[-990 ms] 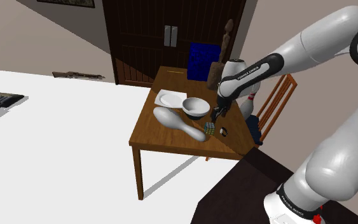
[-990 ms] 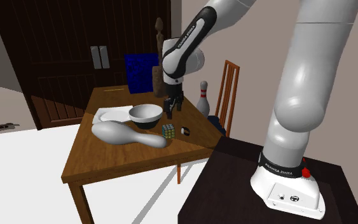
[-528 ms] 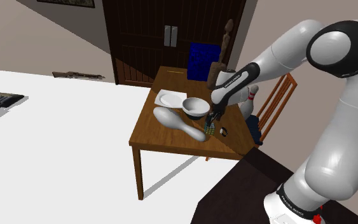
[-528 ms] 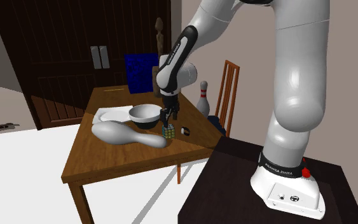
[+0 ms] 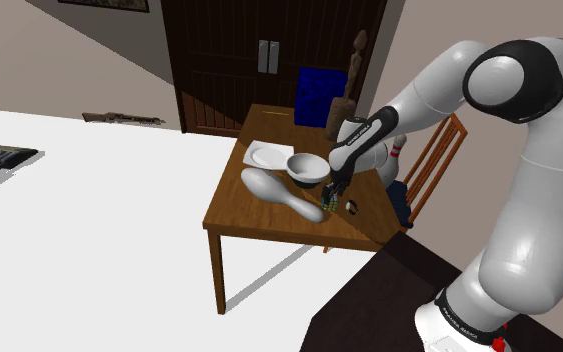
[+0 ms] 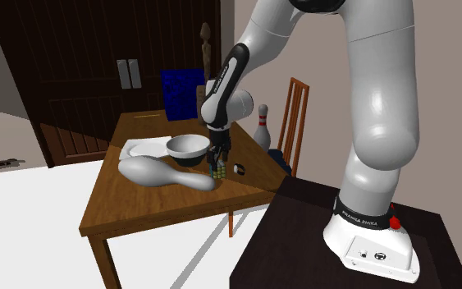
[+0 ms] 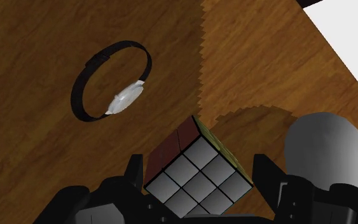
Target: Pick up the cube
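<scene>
The fingers are open, one on each side of the cube and very close to its corners. The cube sits on the brown wooden tabletop. Its top squares look grey and one side is dark red. A black watch lies near it. A big grey pin lies just beside it.

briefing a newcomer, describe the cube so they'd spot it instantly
On the wooden table, look at the side nearest the robot's stand, under the black gripper. The cube has faces gridded into nine squares, unlike the white bowl and black wristwatch nearby.
</scene>
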{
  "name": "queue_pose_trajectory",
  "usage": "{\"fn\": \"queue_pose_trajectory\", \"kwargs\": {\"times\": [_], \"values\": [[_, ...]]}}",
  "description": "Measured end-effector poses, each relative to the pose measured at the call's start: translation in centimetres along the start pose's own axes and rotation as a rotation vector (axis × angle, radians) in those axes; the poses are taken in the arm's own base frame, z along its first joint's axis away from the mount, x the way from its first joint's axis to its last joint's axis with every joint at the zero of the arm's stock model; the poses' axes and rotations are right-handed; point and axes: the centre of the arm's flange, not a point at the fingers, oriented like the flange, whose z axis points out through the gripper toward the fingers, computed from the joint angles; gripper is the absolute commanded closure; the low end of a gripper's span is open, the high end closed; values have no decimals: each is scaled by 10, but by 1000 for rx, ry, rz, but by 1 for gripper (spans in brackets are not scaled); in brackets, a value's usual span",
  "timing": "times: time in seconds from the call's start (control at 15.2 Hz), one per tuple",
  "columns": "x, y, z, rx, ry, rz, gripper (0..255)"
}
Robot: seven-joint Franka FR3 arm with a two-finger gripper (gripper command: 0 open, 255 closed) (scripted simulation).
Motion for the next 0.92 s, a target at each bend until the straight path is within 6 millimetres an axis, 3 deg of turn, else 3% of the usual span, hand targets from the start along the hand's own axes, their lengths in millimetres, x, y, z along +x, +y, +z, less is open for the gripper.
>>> {"fn": "queue_pose_trajectory", "kwargs": {"times": [0.59,0.92], "values": [[0,0,-1,0,0,0,255],[1,0,-24,1,-2,-1,255]]}}
